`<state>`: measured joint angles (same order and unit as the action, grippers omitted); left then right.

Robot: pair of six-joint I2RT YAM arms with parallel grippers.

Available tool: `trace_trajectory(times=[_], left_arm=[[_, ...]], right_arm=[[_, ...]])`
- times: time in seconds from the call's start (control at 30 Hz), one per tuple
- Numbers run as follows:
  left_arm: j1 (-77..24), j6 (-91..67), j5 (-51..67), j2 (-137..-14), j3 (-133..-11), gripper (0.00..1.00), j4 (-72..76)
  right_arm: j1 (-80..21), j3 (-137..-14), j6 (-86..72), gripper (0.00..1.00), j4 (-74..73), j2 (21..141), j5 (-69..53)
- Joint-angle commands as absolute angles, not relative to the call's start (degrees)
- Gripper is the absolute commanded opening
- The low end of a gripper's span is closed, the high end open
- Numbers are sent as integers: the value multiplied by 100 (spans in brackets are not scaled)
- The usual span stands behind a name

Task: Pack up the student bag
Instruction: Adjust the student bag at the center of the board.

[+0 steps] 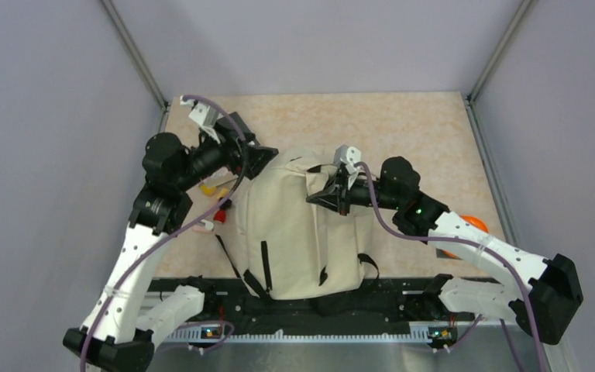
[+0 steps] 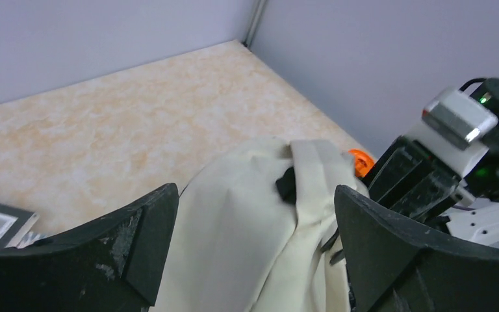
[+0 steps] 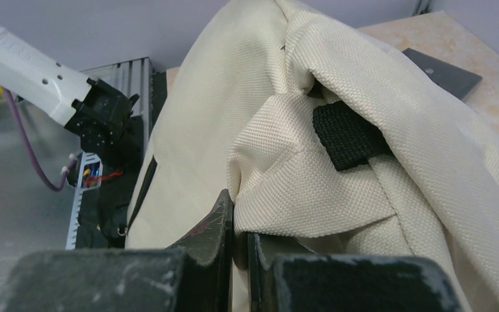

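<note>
- The student bag point(image 1: 298, 232) sits in the middle of the table point(image 1: 403, 132), its base at the near edge between the 2 arm bases and its top toward the far wall.
- The right gripper point(image 3: 239, 208) is pinched almost fully together on a thin fold of the bag's cloth near its top right corner. I judge this hold is meant to lift the flap so the mouth can be opened.
- The left gripper point(image 2: 256, 195) stands spread wide at the bag's top left and grips nothing. Cream cloth lies between its 2 fingers, likely lined up for a second hold.
- The bag is coarse, plainly woven cream canvas, soft and creased, folding into rounded ridges.
- A stiff black webbing tab point(image 3: 351, 133) pokes out from under a fold.
- A flat black notebook point(image 3: 442, 71) lies on the mottled beige tabletop beyond the bag.
</note>
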<state>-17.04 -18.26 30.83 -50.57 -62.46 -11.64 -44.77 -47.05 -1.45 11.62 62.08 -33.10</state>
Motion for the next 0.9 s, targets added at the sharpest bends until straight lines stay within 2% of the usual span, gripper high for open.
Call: trace_trajectory(times=[0.0,0.13,0.37,0.63,0.77,0.87], left_arm=[[-1946,-2256,3646,-5910,-6867,94,-1174],[-2227,-2377,4020,-6565,-7161,94,-1442],[-2715,-1862,3880,-7669,-8186,94,-2682],[-3146,-1939,4535,-8354,-8705,95,-2702],[-3236,-1855,4933,-8471,-8789,89,-2888],[-3275,-1855,5204,-8390,-8792,77,-2896]], right_arm=[[-4605,-4948,248,0,1006,6064,-3493],[-4610,-4896,293,0,1027,6038,-3450],[-4610,-4991,355,0,791,6140,-3522],[-4614,-4992,387,0,597,6117,-3599],[-4618,-4968,426,0,556,6076,-3512],[-4619,-4944,441,0,547,6059,-3398]])
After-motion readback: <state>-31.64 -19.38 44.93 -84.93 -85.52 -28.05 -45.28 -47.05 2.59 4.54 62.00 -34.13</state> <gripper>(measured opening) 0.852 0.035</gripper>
